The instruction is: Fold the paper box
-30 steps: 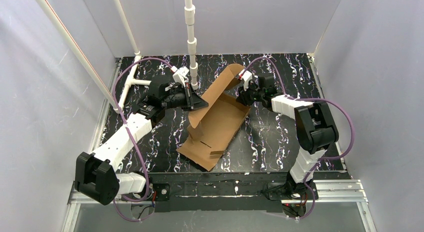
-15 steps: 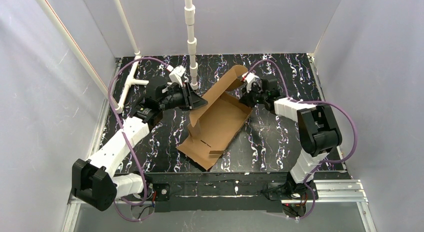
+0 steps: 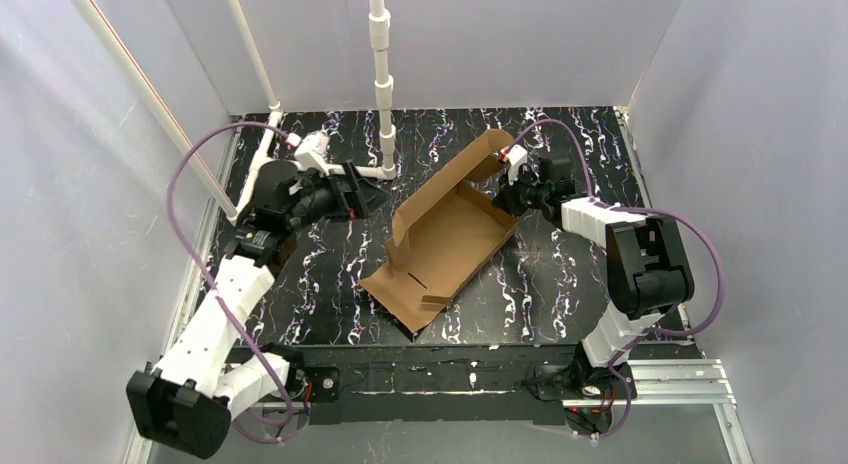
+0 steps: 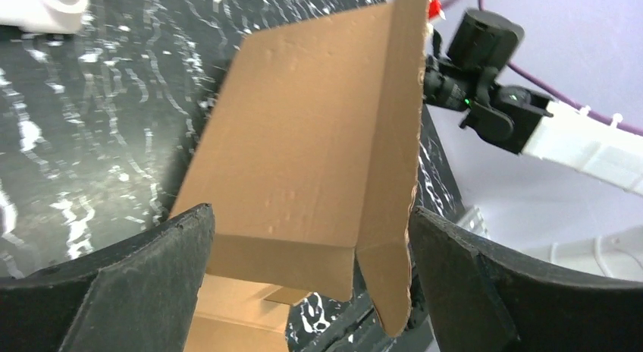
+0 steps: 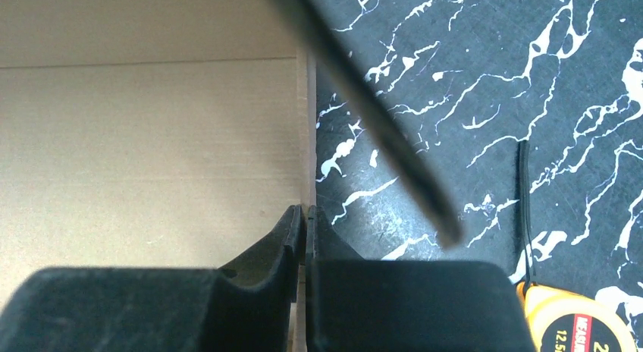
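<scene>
The paper box (image 3: 440,246) is a brown cardboard blank lying mid-table, with its side walls partly raised and a long flap (image 3: 470,162) standing at the far end. My right gripper (image 3: 512,189) is shut on the box's far right edge. In the right wrist view the jaws (image 5: 305,224) pinch that thin cardboard edge, with the panel (image 5: 152,139) to their left. My left gripper (image 3: 373,198) stands wide open left of the box, clear of it. The left wrist view shows the box (image 4: 303,139) beyond the open fingers (image 4: 485,291), with nothing between them.
A white pipe post (image 3: 383,84) stands at the back centre, with a white T-piece (image 3: 268,156) at the back left. An orange tape measure (image 5: 578,322) lies on the black marbled table just right of my right gripper. White walls enclose the table.
My left gripper opened, let go of the box's left wall and drew back to the left. My right gripper closed on the far right edge, and the box shifted slightly right.
</scene>
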